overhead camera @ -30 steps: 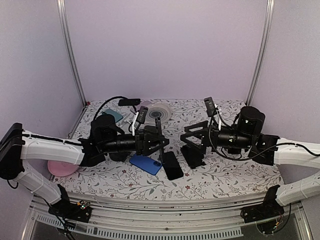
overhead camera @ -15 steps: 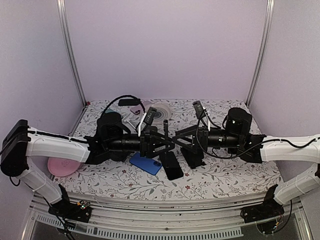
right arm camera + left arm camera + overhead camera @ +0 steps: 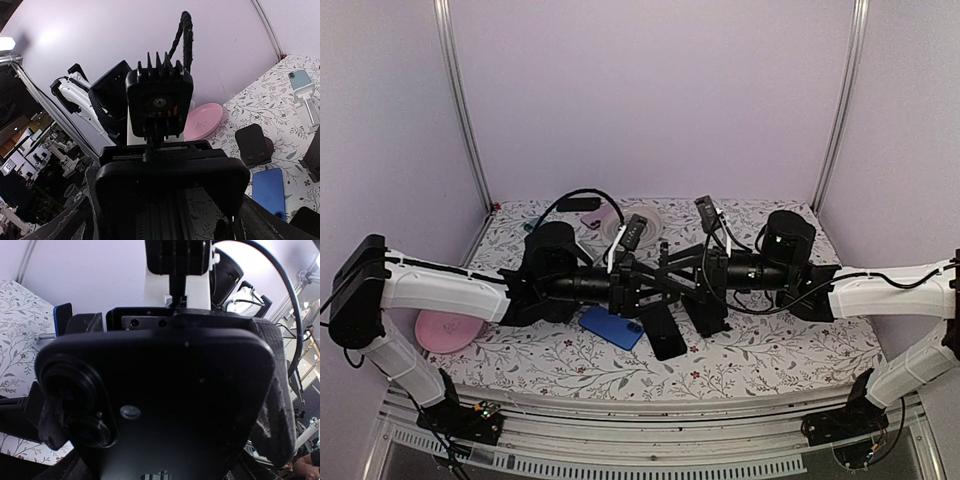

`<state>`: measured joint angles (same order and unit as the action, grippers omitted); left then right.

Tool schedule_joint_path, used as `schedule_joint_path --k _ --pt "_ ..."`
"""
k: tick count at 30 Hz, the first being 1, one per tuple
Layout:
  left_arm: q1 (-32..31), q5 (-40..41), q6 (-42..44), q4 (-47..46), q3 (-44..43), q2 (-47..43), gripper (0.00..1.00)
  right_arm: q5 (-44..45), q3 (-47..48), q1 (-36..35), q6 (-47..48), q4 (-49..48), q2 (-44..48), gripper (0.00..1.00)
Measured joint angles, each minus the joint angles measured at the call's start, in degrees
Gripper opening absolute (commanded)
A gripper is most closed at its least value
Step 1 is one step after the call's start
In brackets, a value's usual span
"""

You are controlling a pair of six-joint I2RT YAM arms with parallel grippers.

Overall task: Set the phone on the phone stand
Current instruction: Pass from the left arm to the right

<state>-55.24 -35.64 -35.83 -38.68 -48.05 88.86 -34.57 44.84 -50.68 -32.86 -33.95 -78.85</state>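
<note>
A black phone (image 3: 165, 390) fills the left wrist view, its back and camera lenses towards me. My left gripper (image 3: 162, 427) is shut on its side edges and holds it upright above the table's middle (image 3: 655, 280). My right gripper (image 3: 674, 270) faces it closely from the other side. In the right wrist view the phone (image 3: 172, 185) stands between my right gripper's (image 3: 175, 220) spread fingers, which look apart from it. A black phone stand (image 3: 706, 312) sits on the table below the right gripper.
A blue phone (image 3: 610, 328) and a black slab (image 3: 664, 332) lie below the grippers. A pink plate (image 3: 445, 330) is at the left. A white stand with a teal phone (image 3: 305, 90), a clear round dish and a flat pink thing sit at the back.
Both arms have moved inward towards each other. The grippers, apart a second ago, now meet at the table's middle with the black phone between them.
</note>
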Motion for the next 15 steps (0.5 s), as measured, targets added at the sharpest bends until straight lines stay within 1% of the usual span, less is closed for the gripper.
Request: schedule_joint_path --k 7,14,15 --pt "-0.20 -0.79 0.44 -0.26 -0.11 0.13 0.24 0.00 0.00 -0.22 -0.85 0.04 -0.24 0.70" --pt "-0.20 -0.90 0.39 -0.48 -0.13 0.15 0.24 -0.04 0.00 -0.22 -1.77 -0.17 -0.24 0.46" --pt "-0.20 -0.90 0.39 -0.50 -0.13 0.15 0.25 -0.04 0.00 -0.22 -1.86 -0.17 -0.24 0.44"
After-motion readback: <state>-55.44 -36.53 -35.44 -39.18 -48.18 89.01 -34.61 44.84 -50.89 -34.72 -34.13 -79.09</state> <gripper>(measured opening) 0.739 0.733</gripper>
